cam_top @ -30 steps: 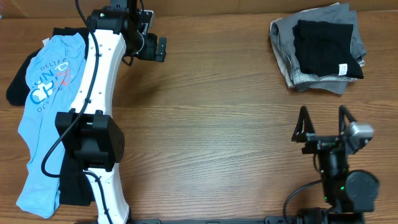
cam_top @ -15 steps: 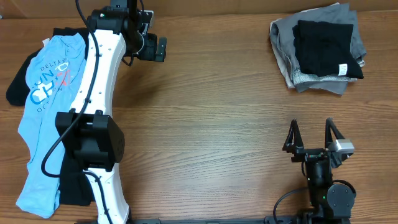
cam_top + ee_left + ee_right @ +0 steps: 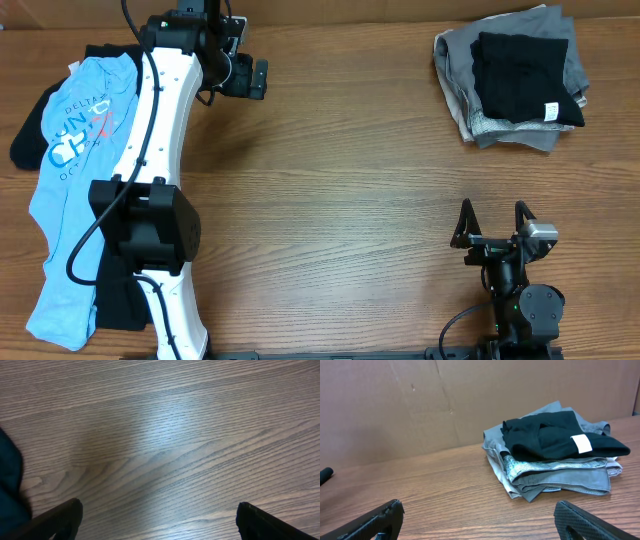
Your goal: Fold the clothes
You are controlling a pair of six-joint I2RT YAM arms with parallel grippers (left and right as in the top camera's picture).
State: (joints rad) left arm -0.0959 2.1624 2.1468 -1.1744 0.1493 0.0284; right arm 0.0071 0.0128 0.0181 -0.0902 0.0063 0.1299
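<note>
at the far left the light blue printed t-shirt [image 3: 60,200] lies unfolded and rumpled along the edge of the table [image 3: 340,180]. it is draped over another black piece [image 3: 25,145] that shows at its upper left and again near the base of the left arm [image 3: 150,130]. neither garment has shifted in the last second. that arm reaches across the shirt and has not moved either. its left gripper [image 3: 252,78] hangs over bare wood just right of the shirt's top, fingers spread wide and holding nothing, with only a dark sliver of cloth [image 3: 7,485] at the edge of its wrist view. at the upper right the plain black t-shirt [image 3: 520,75], folded with its white label [image 3: 550,110] showing, sits on top of the grey garments [image 3: 460,60], and both look the same as a second ago. the one real change is at the lower right: the right gripper [image 3: 492,218] has sunk toward the table and a little leftward, well apart from those folded garments, fingers spread and empty. i read that as the right arm [image 3: 525,305] being done with the folded black shirt and parking itself. that leaves the blue shirt and the black piece under it as the work still to do, and the left arm is the one placed to start on them.
</note>
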